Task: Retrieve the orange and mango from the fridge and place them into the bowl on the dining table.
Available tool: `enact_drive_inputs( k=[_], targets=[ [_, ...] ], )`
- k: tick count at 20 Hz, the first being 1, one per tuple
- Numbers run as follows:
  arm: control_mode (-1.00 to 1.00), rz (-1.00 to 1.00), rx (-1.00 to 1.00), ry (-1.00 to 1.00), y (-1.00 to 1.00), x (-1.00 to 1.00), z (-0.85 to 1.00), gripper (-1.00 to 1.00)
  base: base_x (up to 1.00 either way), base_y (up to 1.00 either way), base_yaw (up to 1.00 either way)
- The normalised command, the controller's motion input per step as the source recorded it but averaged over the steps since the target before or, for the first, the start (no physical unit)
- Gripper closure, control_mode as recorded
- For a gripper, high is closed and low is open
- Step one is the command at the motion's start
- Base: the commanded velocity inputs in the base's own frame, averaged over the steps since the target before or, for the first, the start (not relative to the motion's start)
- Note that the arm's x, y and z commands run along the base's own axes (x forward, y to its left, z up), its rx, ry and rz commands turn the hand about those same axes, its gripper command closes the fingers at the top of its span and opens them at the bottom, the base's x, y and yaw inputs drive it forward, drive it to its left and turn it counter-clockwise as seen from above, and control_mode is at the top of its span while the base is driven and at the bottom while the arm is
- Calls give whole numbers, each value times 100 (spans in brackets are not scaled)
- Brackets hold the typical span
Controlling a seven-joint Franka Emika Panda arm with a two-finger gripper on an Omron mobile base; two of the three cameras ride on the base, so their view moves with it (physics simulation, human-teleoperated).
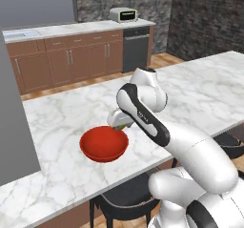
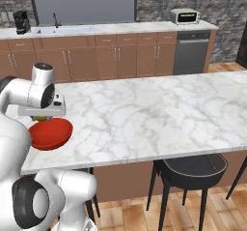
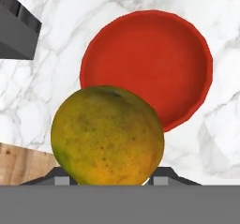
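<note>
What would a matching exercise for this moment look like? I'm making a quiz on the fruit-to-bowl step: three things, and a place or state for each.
Things:
1. mango
2. bowl
3. toaster oven

Places or states:
A. empty, on the dining table
B. on the back counter
C. in the gripper, above the table

Pairs: 1-C, 2-A, 3-B

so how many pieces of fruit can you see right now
1: the mango, between the fingers of the gripper above the red bowl on the marble table. The bowl holds no fruit.
</note>
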Motion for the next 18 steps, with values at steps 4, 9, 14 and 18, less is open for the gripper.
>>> enact_drive_inputs(
  k=[4, 9, 14, 18],
  targets=[
    [-100, -1, -5, 0, 14, 19, -40, 100, 0, 0, 0],
    [-100, -3, -5, -2, 15, 12, -43, 100, 0, 0, 0],
    [-100, -3, -3, 0, 17, 20, -38, 100, 0, 0, 0],
    [-100, -5, -3, 0, 10, 15, -34, 100, 0, 0, 0]
  ],
)
